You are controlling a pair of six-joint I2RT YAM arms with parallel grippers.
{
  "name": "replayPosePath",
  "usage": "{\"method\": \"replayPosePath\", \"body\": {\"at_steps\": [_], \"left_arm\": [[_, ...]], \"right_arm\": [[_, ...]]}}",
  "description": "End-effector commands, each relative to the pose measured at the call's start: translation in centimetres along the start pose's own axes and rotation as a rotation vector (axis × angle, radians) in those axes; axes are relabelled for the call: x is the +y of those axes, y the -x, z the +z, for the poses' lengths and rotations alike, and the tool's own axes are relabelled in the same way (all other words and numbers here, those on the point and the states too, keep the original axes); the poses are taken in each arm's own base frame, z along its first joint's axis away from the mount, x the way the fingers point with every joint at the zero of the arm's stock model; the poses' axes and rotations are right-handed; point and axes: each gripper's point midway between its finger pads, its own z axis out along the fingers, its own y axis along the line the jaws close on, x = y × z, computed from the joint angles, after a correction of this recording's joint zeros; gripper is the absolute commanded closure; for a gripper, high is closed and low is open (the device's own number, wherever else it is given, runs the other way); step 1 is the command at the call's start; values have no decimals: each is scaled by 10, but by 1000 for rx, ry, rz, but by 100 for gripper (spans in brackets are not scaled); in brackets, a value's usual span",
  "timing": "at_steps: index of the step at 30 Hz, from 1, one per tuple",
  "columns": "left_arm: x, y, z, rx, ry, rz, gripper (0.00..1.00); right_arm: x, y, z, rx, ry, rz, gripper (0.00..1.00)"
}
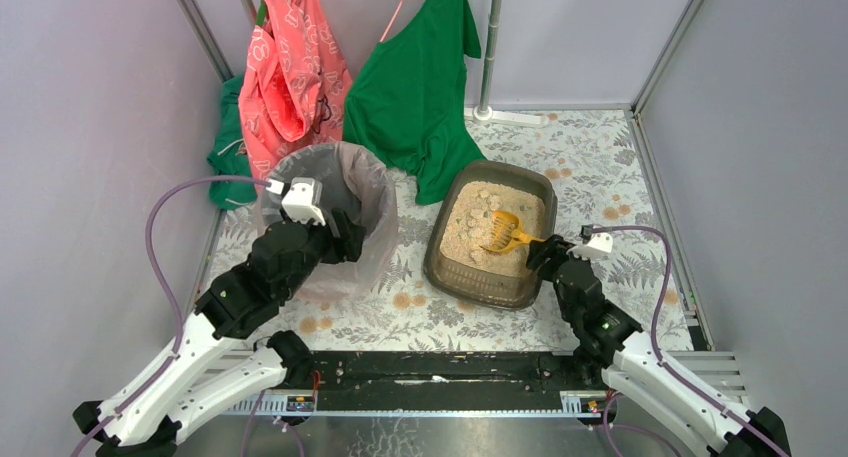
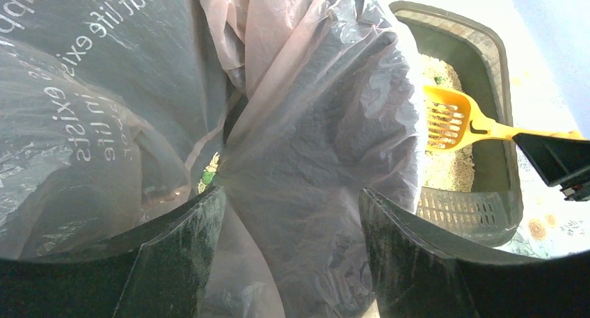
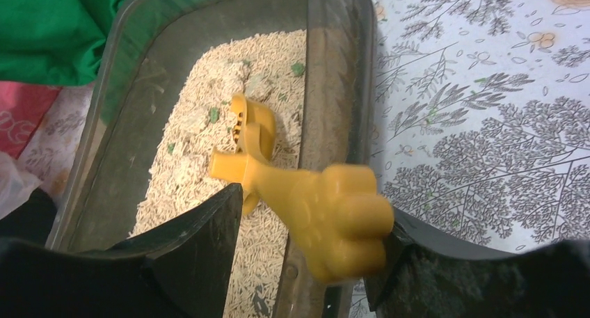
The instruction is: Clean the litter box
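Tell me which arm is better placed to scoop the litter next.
Right. The right gripper is open around the yellow scoop, its head over the litter in the litter box. The left gripper straddles the bin liner, away from the box.

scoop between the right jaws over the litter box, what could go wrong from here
1. The right jaws are open around only the scoop's handle end, so it may twist once loaded.
2. The carry to the bin crosses the tablecloth beyond the litter box wall; litter could drop there.
3. The bag liner sags between the open left jaws, possibly narrowing the bin's mouth.
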Motion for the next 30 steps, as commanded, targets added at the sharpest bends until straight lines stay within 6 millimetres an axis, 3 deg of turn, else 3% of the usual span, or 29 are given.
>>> {"method": "replayPosePath", "body": {"at_steps": [1,6,8,11,14,16,30], "left_arm": [[-11,2,-1,24,-46,26,23],[-13,5,-1,25,-53,33,23],[-12,4,-2,25,-54,29,23],[-10,1,-4,28,-52,23,23],[-10,0,-5,29,-55,19,23],[-11,-1,-6,39,-60,17,23],[-9,-1,-9,29,-58,1,23]], "right_arm": [[11,30,7,-85,27,71,34],[5,28,14,-64,29,100,40],[5,28,15,-50,36,107,51],[7,31,14,-42,41,109,77],[11,40,11,-45,51,101,93],[14,44,8,-33,55,86,99],[49,71,10,-9,137,40,100]]}}
